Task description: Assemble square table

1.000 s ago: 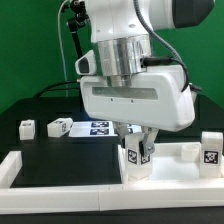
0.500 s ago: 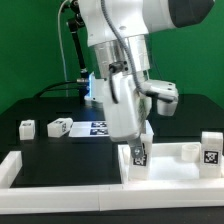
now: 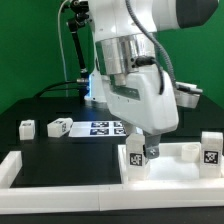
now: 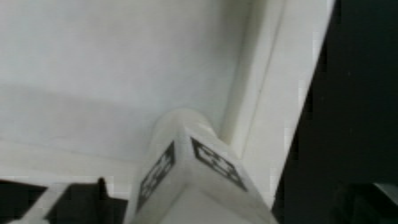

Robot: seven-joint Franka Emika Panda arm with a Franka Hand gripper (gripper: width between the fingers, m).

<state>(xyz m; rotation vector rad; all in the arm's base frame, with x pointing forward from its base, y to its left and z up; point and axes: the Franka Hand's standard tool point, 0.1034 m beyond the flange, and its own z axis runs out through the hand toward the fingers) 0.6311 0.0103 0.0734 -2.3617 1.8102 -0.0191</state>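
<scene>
Nearest the camera lies one long white border bar (image 3: 70,192), running across the front of the black tabletop (image 3: 60,152). A second bar (image 3: 9,165) runs back from it on the exterior view's left.

Just behind the front bar, on the exterior view's right, lies the one large white plastic square panel with a raised rim (image 3: 178,172). In the wrist view its flat face (image 4: 107,70) and a strip of rim show pale against the dark table.

At the panel's left corner stands a small white leg block with black-and-white tags (image 3: 136,161), upright on the panel. My claw (image 3: 141,148) is straight above it. My two fingers are opening on either side of its top, though my own hand hides most of the view. In the wrist view this same block (image 4: 196,172) rises toward the camera, with tags on two of its faces.

I count four leg blocks in all. The second (image 3: 211,152) stands upright at the exterior view's right edge, well apart from mine, and whether it rests on the panel or beside it I cannot tell.

Farther back on the exterior view's left, the third (image 3: 27,127) and fourth (image 3: 60,126) lie near each other on the tabletop. Just right of them lies the one marker board (image 3: 102,127), flat.
</scene>
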